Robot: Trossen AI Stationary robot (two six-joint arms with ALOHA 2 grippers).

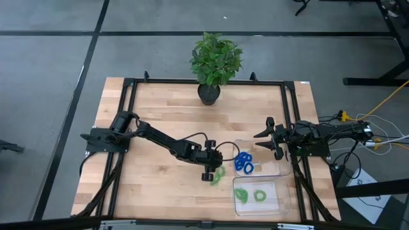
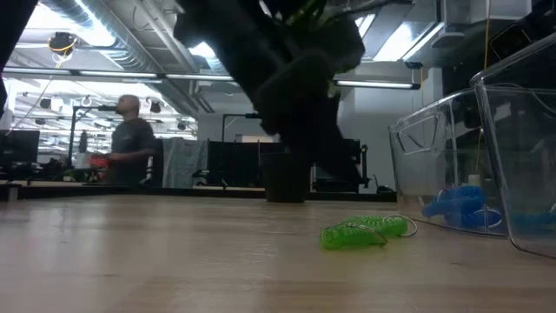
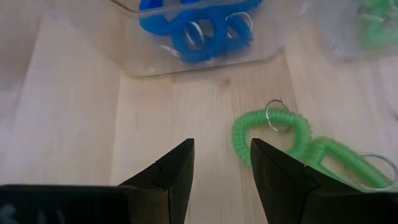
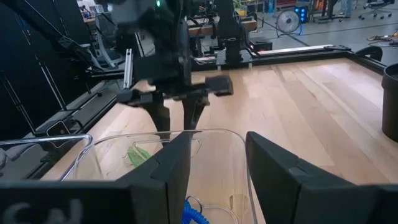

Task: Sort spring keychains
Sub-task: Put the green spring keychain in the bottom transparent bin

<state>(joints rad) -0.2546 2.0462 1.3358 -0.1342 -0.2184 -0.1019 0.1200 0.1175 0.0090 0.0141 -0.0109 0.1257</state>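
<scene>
Two green spring keychains (image 1: 218,176) lie on the bare wood between my left gripper and the clear trays; they also show in the left wrist view (image 3: 292,140) and the low view (image 2: 363,232). My left gripper (image 1: 209,171) is open just above them, its fingertips (image 3: 221,155) beside the nearer green coil, touching nothing. Blue keychains (image 1: 243,162) lie in the far clear tray (image 1: 271,171); two green ones (image 1: 250,195) lie in the near clear tray (image 1: 281,203). My right gripper (image 1: 268,142) is open and empty at the right, by the far tray.
A potted plant (image 1: 215,61) stands at the table's far edge, middle. The black frame rails (image 1: 121,115) run along the table's sides. A person (image 2: 130,143) stands in the room beyond the table. Bare wood lies to the left and near side.
</scene>
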